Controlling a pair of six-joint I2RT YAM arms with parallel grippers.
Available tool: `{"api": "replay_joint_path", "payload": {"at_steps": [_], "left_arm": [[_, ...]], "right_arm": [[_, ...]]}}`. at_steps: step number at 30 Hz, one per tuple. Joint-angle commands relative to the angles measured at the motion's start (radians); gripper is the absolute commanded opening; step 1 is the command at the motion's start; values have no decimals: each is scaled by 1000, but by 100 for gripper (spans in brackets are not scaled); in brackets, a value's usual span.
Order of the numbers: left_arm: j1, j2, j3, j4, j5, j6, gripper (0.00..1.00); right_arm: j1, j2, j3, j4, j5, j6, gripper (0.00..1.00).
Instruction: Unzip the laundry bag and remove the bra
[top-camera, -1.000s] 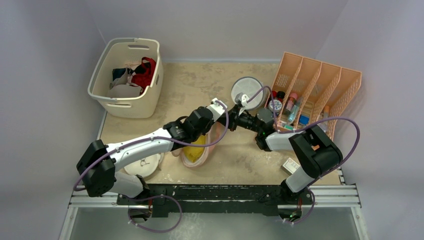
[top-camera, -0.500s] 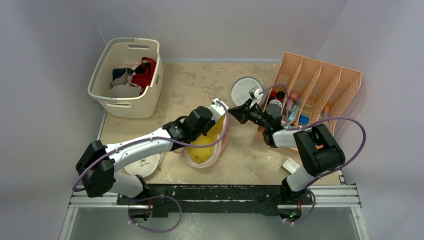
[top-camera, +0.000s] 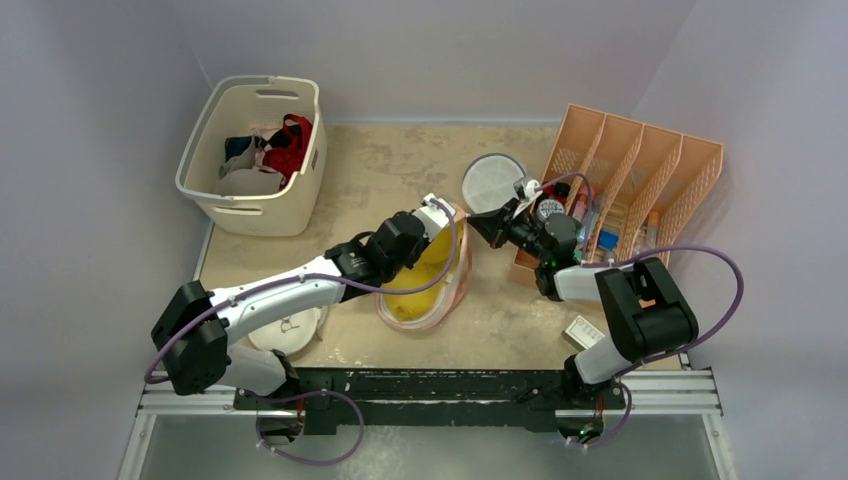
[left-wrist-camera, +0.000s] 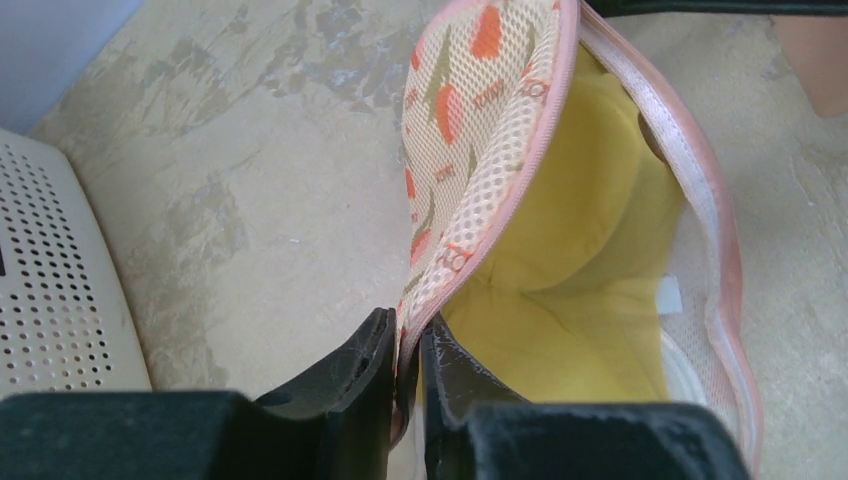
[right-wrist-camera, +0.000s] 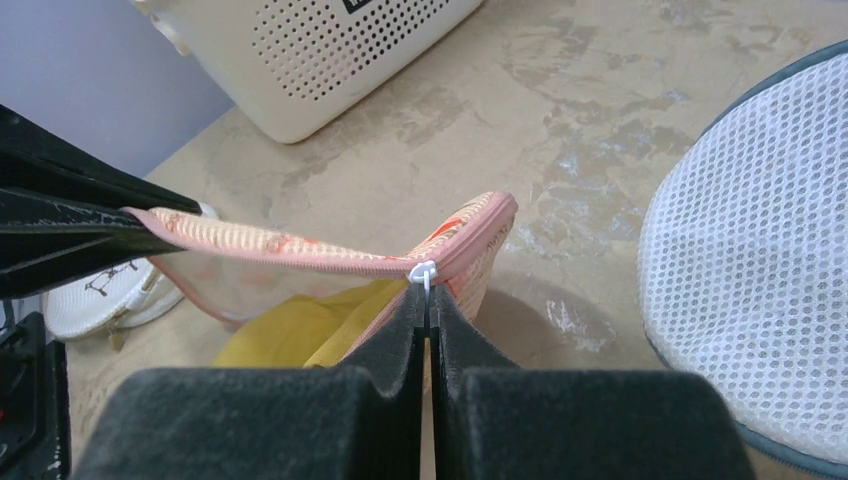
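The left pincer is slightly open around the raised flap of the peanut-shaped cream fabric laundry bag with orange-red flower print and pink zip edging, with the flap's rim between both fingers. The right pincer is closed, its fingertips pinching the small white zip pull at the bag's pointed end. The pink zip tape runs taut between the two pincers. The bag hangs open directly ahead of and below the left pincer. The mustard-yellow soft fabric bra lies inside it, just to the right of the left fingers and exposed over most of its surface. A round white mesh bag with a dark rim sits to the right of the right pincer, apart from it. A cream perforated plastic basket stands beyond it. Judged from this layout, the unzipping step is at or near its end, since the opening looks wide enough for extraction. The next move calls for the left pincer to close again on the flap, while the right pincer keeps hold of the pull.
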Motion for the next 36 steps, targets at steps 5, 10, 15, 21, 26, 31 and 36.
{"api": "replay_joint_path", "payload": {"at_steps": [5, 10, 15, 21, 26, 31, 36], "left_arm": [[7, -7, 35, 49, 118, -27, 35], [11, 38, 87, 52, 125, -39, 48], [26, 38, 101, 60, 118, -59, 54], [27, -9, 82, 54, 215, -53, 54], [28, -82, 50, 18, 218, -22, 51], [25, -151, 31, 82, 292, -112, 64], [-8, -92, 103, 154, 250, -318, 65]], "right_arm": [[-1, 7, -17, 221, -77, 32, 0], [55, 4, -4, 218, -77, 6, 0], [121, -23, 9, 170, -42, -55, 0], [141, -47, 8, 101, 2, -69, 0], [139, -147, -27, 18, 150, -125, 0], [139, -216, -49, 2, 229, -166, 0], [139, -235, -51, -11, 232, -175, 0]]}}
